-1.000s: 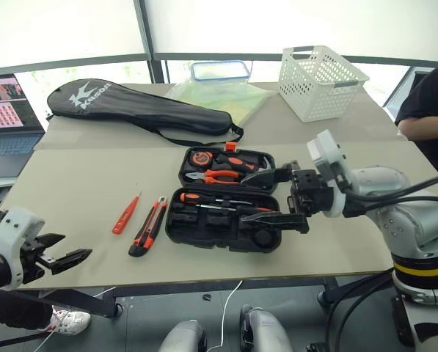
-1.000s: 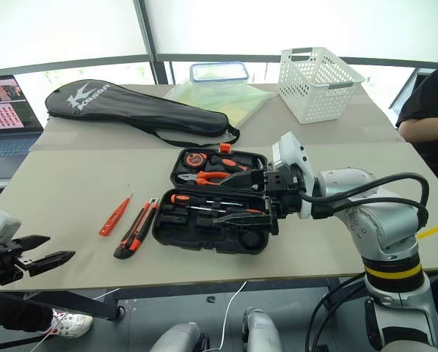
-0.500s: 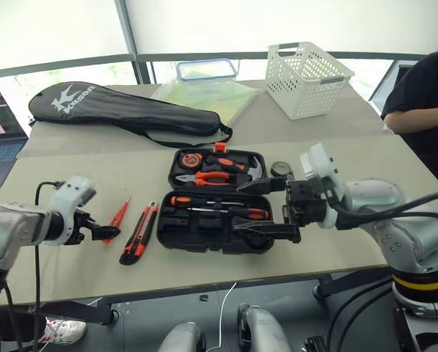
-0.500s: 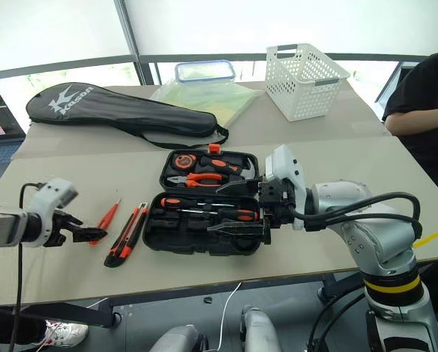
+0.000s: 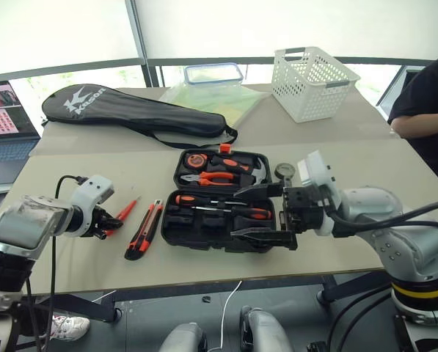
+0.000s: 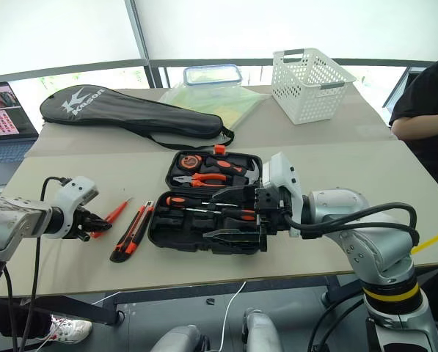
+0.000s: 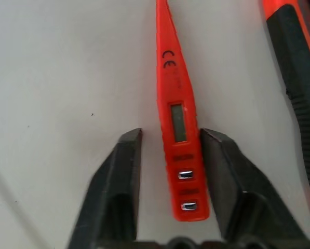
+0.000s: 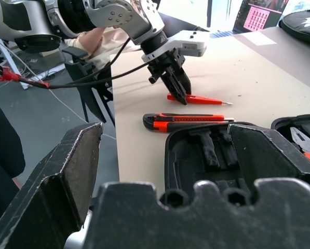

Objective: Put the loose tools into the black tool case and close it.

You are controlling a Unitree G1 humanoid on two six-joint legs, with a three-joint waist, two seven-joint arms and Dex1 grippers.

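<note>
From the head views we count one rounded black plastic clamshell tool case [image 5: 217, 196] lying open on the flat beige worktop [image 5: 79, 183], its far half holding orange-handled pliers [image 5: 217, 177] and an orange tape measure [image 5: 200, 158], its near half carrying two orange-and-black-handled screwdrivers [image 5: 226, 207] laid in moulded slots. Left of the case lie two loose tools side by side but apart: one orange-and-black utility knife [image 5: 145, 228] with a ribbed grip, and one slim all-orange plastic tester screwdriver [image 5: 126, 209] tapering to a thin metal tip. The left claw [image 5: 110, 221] is at the blunt end of that slim screwdriver, while the right claw [image 5: 259, 214] hangs spread wide over the case's right side, one black finger over each half, grasping nothing. A small round dark tape roll [image 5: 284, 171] sits just right of the case. Farther back we see one long black fabric racket bag [image 5: 130, 110], one white plastic lattice basket [image 5: 312, 81], one clear lidded box [image 5: 213, 72] and one laptop [image 5: 6, 125] at the left edge; a person's dark sleeve [image 5: 428, 95] shows at the right. In the left wrist view, the two smooth black fingers [image 7: 124, 171] flank the orange screwdriver's flat body, which bears a small window and two metal contacts; a narrow sliver of worktop shows between it and the left finger only, so the claw is closing round it but not yet clenched. In the right wrist view, that claw's broad matt fingers [image 8: 66, 176] stand released above the case rim, with the left claw beyond them touching the slim screwdriver, the knife lying between it and the case.
</note>
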